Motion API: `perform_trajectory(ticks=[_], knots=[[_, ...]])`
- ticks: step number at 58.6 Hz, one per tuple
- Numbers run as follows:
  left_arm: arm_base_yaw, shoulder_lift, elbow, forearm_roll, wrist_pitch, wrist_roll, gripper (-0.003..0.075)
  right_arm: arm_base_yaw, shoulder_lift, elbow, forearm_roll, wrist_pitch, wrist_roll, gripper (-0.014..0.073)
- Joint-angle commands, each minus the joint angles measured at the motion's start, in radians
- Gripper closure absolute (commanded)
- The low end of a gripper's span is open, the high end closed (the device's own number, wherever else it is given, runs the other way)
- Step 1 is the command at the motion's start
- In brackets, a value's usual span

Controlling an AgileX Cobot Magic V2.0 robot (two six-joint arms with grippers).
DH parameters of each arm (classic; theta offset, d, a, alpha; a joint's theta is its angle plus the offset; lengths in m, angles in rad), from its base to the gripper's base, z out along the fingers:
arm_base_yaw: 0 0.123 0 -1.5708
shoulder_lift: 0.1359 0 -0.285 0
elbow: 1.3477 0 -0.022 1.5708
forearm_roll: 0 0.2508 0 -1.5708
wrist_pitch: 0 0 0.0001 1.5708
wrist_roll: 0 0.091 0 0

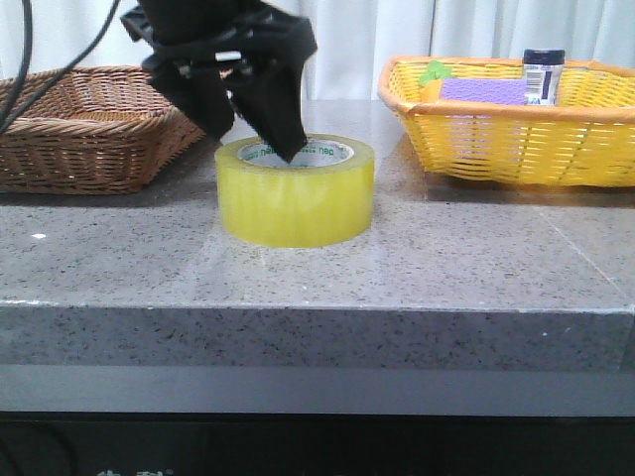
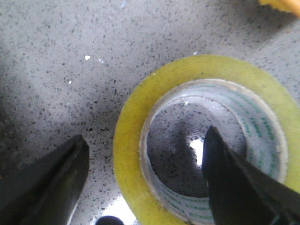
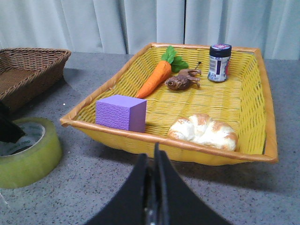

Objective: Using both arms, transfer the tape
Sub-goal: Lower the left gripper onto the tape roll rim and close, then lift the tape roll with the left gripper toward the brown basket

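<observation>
Left gripper (image 1: 253, 134) spread wide, straddling the tape's (image 1: 296, 191) wall; brown basket (image 1: 84, 139) at nine o'clock, yellow basket (image 1: 516, 124) at two.

green letters on tape (image 1: 298, 191) core, unreadable

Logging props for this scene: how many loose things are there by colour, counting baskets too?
Yellow: 2, tape, yellow basket
Brown: 2, wicker basket, toy animal
Purple: 1, block
Orange: 1, carrot
Tan: 1, croissant
Dark: 1, jar
Total: 8
</observation>
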Motion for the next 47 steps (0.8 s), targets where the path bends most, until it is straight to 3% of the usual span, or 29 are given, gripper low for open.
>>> perform_trajectory(ticks=[1, 21, 26, 40, 47], knots=[[-0.002, -0.03, -0.034, 0.0, -0.046, -0.002, 0.023, -0.004, 0.007, -0.025, -0.012, -0.075, -0.003, 0.0662], [-0.002, 0.006, -0.034, 0.0, -0.029, -0.002, 0.0241, -0.004, 0.007, -0.025, -0.012, -0.074, -0.003, 0.0662], [-0.002, 0.006, -0.034, 0.0, -0.025, -0.002, 0.0304, -0.004, 0.007, -0.025, -0.012, -0.074, -0.003, 0.0662], [-0.002, 0.006, -0.034, 0.0, -0.017, -0.002, 0.0614, -0.004, 0.007, -0.025, -0.012, -0.074, -0.003, 0.0662], [-0.002, 0.004, -0.034, 0.0, -0.017, -0.002, 0.0707, -0.004, 0.007, -0.025, -0.012, -0.074, -0.003, 0.0662]])
